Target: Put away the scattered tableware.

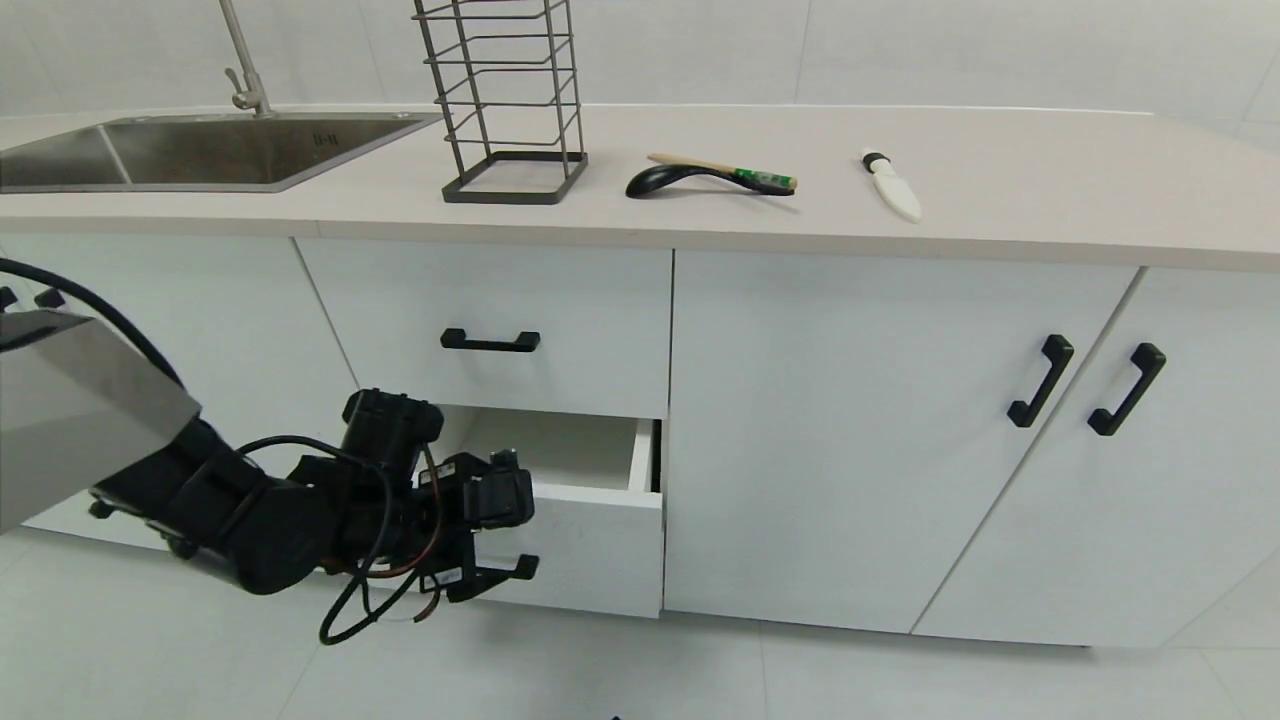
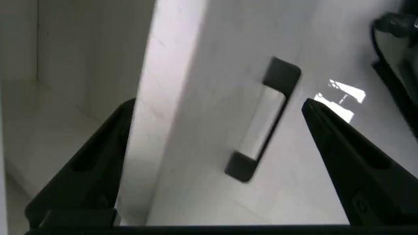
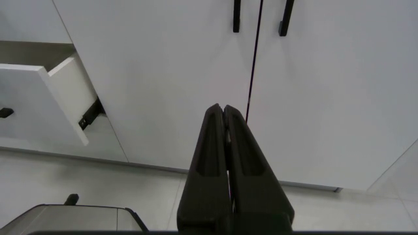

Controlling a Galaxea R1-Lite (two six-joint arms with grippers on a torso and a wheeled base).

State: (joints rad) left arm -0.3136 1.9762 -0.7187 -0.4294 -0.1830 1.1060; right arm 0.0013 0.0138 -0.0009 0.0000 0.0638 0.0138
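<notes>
On the countertop [image 1: 1000, 170] lie a black spoon [image 1: 665, 178], a wooden-handled utensil with a green label [image 1: 745, 174] resting across it, and a white knife [image 1: 893, 188] to their right. Below, the lower drawer [image 1: 590, 530] stands partly pulled out and I see nothing inside it. My left gripper [image 1: 505, 540] is low at the drawer front, open, with the black drawer handle [image 2: 261, 121] between its spread fingers [image 2: 85, 170] and not clamped. My right gripper [image 3: 225, 114] is shut with nothing in it, facing the cabinet doors [image 3: 313, 98].
A tall wire rack [image 1: 510, 100] stands on the counter left of the spoon. Beyond it at the far left are a steel sink [image 1: 200, 150] and faucet [image 1: 245, 60]. A shut upper drawer [image 1: 490, 320] sits above the open one.
</notes>
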